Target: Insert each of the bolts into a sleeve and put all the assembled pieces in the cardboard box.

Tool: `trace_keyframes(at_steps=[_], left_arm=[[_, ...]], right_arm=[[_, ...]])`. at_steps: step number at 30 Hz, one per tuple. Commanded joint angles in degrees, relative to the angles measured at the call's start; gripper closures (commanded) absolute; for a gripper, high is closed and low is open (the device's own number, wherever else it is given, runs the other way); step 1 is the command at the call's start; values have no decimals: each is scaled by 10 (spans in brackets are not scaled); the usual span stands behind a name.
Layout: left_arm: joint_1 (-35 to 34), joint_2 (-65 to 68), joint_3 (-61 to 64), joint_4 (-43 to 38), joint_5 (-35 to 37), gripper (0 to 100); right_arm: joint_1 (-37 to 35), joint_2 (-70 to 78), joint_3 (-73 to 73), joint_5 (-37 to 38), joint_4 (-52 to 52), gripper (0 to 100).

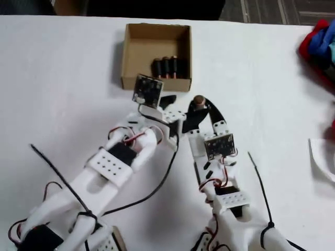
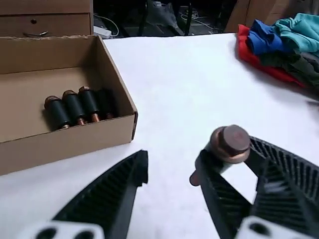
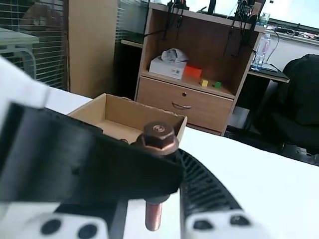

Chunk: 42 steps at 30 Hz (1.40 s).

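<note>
Right gripper (image 1: 201, 106) is clamped on a bolt (image 3: 157, 138), head up above the jaws, bare copper tip poking out below them. The black jaws cover the middle of the shank, so I cannot tell whether a sleeve is on it. Left gripper (image 1: 172, 106) sits just beside the right gripper, jaws spread wide, nothing in them. In the left wrist view the bolt hangs close off its open jaw. Box (image 1: 172, 83) lies just ahead of both sets of fingertips, its near wall facing them. Inside, against that wall, is a row of pieces (image 2: 75, 107). Three show copper heads and black sleeves. A fourth at the end of the row is dark and I can't make it out. My read, from how close the right gripper is to the box: assembly of this one is done or nearly so, and the step in hand is the carry to the box. The next move calls for raising the right gripper until the hanging tip clears the near wall. Then it goes forward over the row and lets go low, so the piece does not bounce out. The left gripper needs to be out of that path.
</note>
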Motion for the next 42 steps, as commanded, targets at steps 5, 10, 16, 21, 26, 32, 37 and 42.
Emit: trace_keyframes(at_steps=[5,10,16,21,26,32,37,42], left_arm=[[-101,-61,-72,2,-1,635],[-190,-65,3,2,-1,635],[-258,-65,83,1,-1,635],[-264,-65,140,-3,-1,635],[-295,-62,153,0,-1,635],[-299,-62,149,-3,-1,634],[-301,-62,153,0,-1,634],[-299,-61,153,1,-4,634]], right_arm=[[-1,-15,-23,4,65,978],[-1,-15,-120,4,109,978],[-1,83,-298,4,190,978],[-7,242,-430,4,193,978],[-10,341,-511,0,273,978],[-13,360,-636,-177,445,978],[-28,363,-775,-345,629,978],[-65,431,-920,-316,706,978]])
